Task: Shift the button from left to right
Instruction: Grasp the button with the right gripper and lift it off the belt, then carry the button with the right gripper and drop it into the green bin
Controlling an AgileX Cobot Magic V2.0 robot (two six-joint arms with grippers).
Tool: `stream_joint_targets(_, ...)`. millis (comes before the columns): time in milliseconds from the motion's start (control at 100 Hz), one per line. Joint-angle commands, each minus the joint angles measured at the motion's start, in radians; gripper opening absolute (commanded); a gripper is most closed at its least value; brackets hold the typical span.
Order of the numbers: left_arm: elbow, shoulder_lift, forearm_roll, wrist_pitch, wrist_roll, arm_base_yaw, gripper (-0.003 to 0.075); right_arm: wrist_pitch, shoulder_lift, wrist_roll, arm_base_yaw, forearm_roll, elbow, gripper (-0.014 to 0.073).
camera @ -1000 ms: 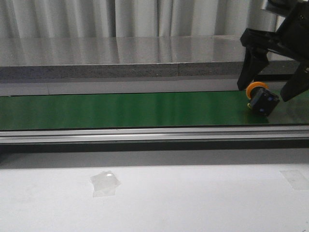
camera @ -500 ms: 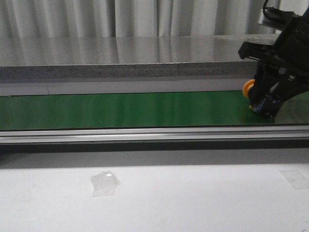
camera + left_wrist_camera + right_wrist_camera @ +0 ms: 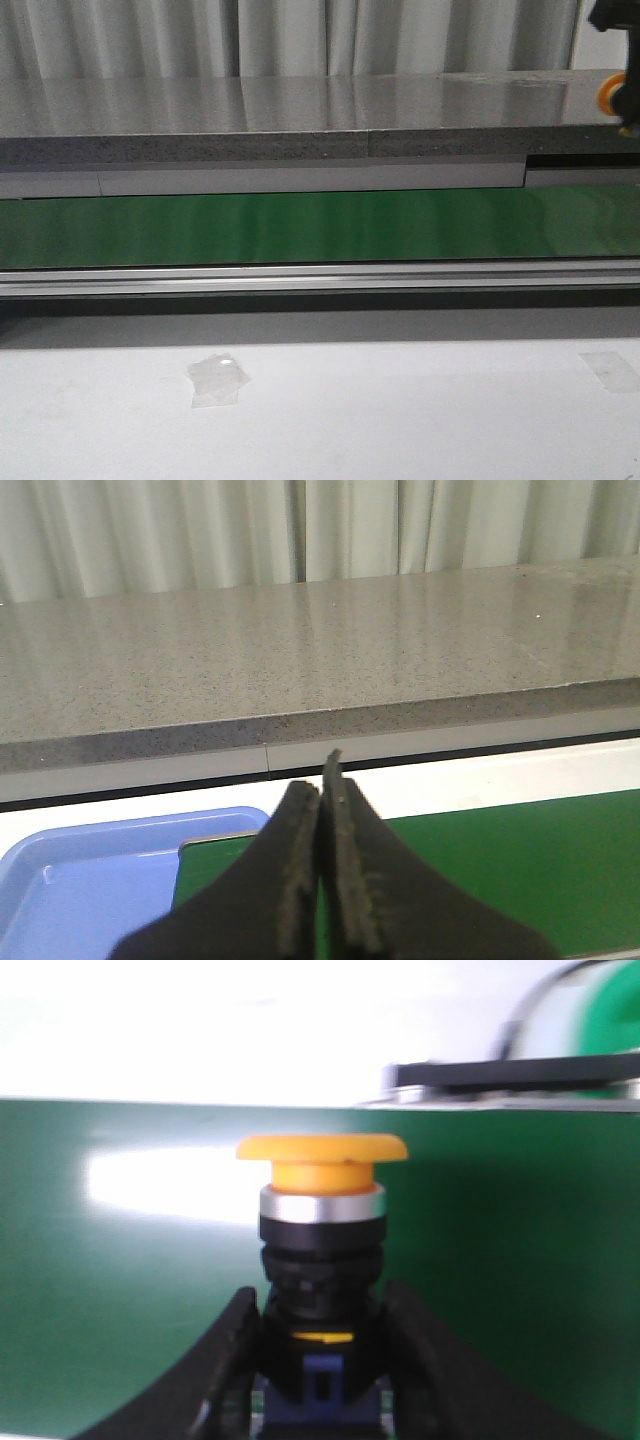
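In the right wrist view the button (image 3: 322, 1250), orange-yellow cap on a dark blue-black body, stands between my right gripper's (image 3: 322, 1360) two black fingers, which are shut on its body, above the green belt (image 3: 120, 1290). In the front view only an orange sliver of the button (image 3: 609, 92) and a bit of the right gripper (image 3: 628, 95) show at the upper right edge, well above the green belt (image 3: 300, 225). My left gripper (image 3: 323, 780) is shut and empty over the belt's left end (image 3: 480, 870).
A blue tray (image 3: 90, 880) lies at the belt's left end. A grey stone ledge (image 3: 250, 120) runs behind the belt and a metal rail (image 3: 300, 278) in front. A crumpled clear scrap (image 3: 217, 380) lies on the white table.
My right gripper closed on the button at the belt's right end and lifted it up and to the right, nearly out of the front view. The belt spot is now bare.
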Motion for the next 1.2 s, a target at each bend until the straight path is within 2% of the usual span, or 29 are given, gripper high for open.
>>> stream_joint_targets(0, -0.029, 0.002, -0.013, -0.076, -0.003, -0.005, -0.002, -0.005, -0.051, -0.009, -0.068, -0.055, -0.052, 0.0158)
stream_joint_targets(240, -0.029, 0.002, -0.013, -0.076, -0.003, -0.005, -0.002, -0.033, -0.027, -0.011, -0.217, -0.14, -0.051, 0.0158)
stream_joint_targets(470, -0.029, 0.002, -0.013, -0.074, -0.003, -0.005, -0.002, -0.066, 0.037, -0.022, -0.294, -0.165, -0.051, 0.0158)
stream_joint_targets(880, -0.029, 0.002, -0.013, -0.074, -0.003, -0.005, -0.002, -0.1, 0.204, -0.026, -0.3, -0.178, -0.051, 0.0158)
stream_joint_targets(1190, -0.029, 0.002, -0.013, -0.074, -0.003, -0.005, -0.002, -0.104, 0.224, -0.026, -0.3, -0.18, -0.051, 0.0165)
